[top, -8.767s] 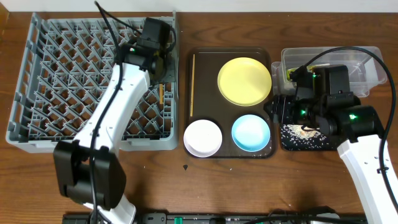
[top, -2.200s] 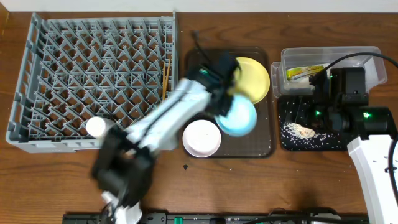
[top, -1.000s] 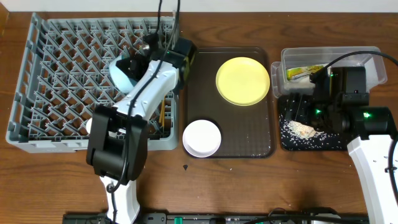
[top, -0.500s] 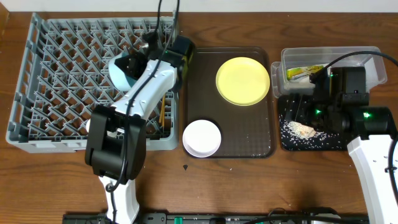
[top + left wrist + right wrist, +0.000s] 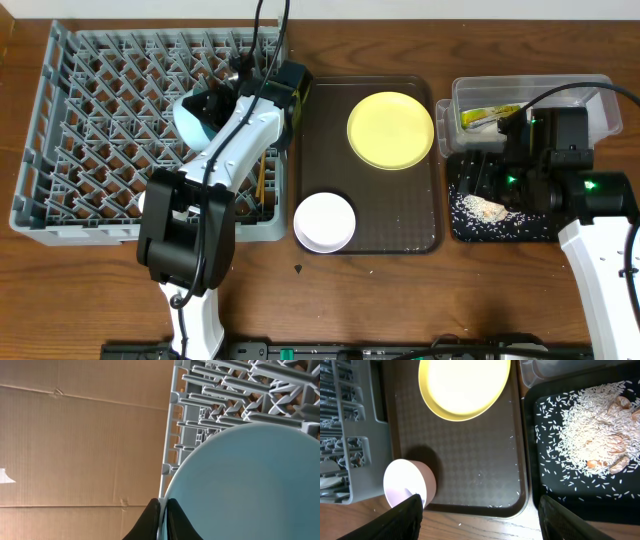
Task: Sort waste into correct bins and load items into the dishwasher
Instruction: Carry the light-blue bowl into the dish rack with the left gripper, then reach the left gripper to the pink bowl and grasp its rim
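Note:
My left gripper (image 5: 205,108) is shut on the rim of the light blue bowl (image 5: 192,118), holding it on edge over the grey dish rack (image 5: 90,130). In the left wrist view the jaws (image 5: 163,517) pinch the bowl (image 5: 250,485) in front of the rack pegs (image 5: 220,395). The yellow plate (image 5: 391,130) and cream-white bowl (image 5: 325,222) sit on the brown serving tray (image 5: 400,225). Chopsticks (image 5: 260,185) lie in the rack. My right gripper (image 5: 480,512) is open and empty, above the black tray (image 5: 510,232) of rice (image 5: 590,420). The tissue is out of view.
The clear tub (image 5: 590,100) at the back right holds the yellow-green wrapper (image 5: 488,116). A beige lump (image 5: 490,210) lies in the rice. The right wrist view shows the plate (image 5: 465,385), the cream-white bowl (image 5: 405,487) and stray grains on the serving tray (image 5: 470,460).
My left gripper lifted the light blue bowl off the serving tray and carried it left to the rack. In the last second it has barely moved. The right arm is still.

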